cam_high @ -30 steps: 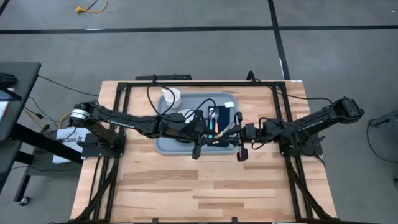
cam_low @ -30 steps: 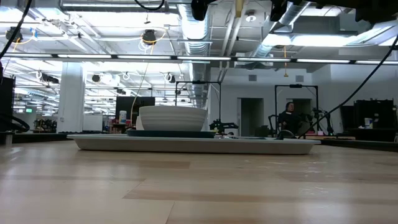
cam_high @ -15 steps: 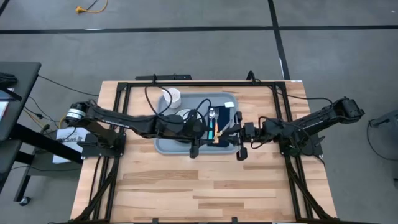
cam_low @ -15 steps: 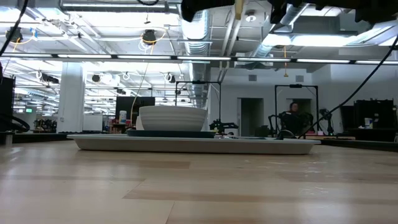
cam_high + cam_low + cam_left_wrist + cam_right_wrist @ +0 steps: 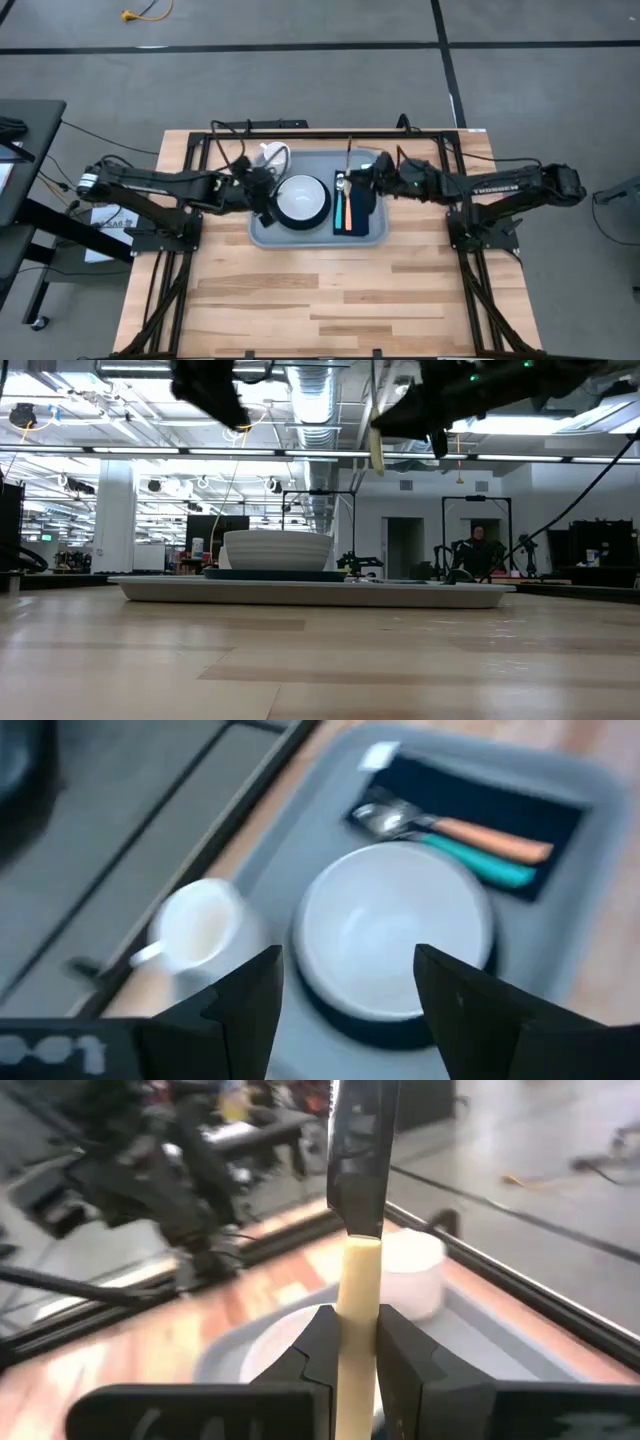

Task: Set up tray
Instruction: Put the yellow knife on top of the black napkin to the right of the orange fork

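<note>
A: Pale butcher-block wood is recorded for the table [image 5: 330,290], nearest the low camera. What is entered next?

B: The large light grey-blue rectangular plastic tray [image 5: 262,232] [image 5: 310,593] [image 5: 300,830], set flat at the middle of the table's far half. On it are listed a white round bowl [image 5: 300,198] [image 5: 278,549] [image 5: 392,925] on a dark plate, and a dark navy rectangular cloth [image 5: 358,214] [image 5: 500,805] just beside the bowl.

A: What is logged on the cloth?

B: Two utensils laid side by side, one with an orange handle [image 5: 340,211] [image 5: 495,835], one with a teal handle [image 5: 349,212] [image 5: 480,863].

A: And the grippers?

B: The left gripper [image 5: 262,196] [image 5: 345,985] is held above the tray's left edge, beside the bowl, fingers spread apart and empty. The right gripper [image 5: 366,180] [image 5: 348,1340] is raised over the cloth's far end, fingers clenched on a knife with a cream handle and dark blade [image 5: 355,1210] [image 5: 376,420], kept upright.

A: Farthest entry?

B: A white cup [image 5: 277,154] [image 5: 200,925] at the tray's far left corner.
</note>
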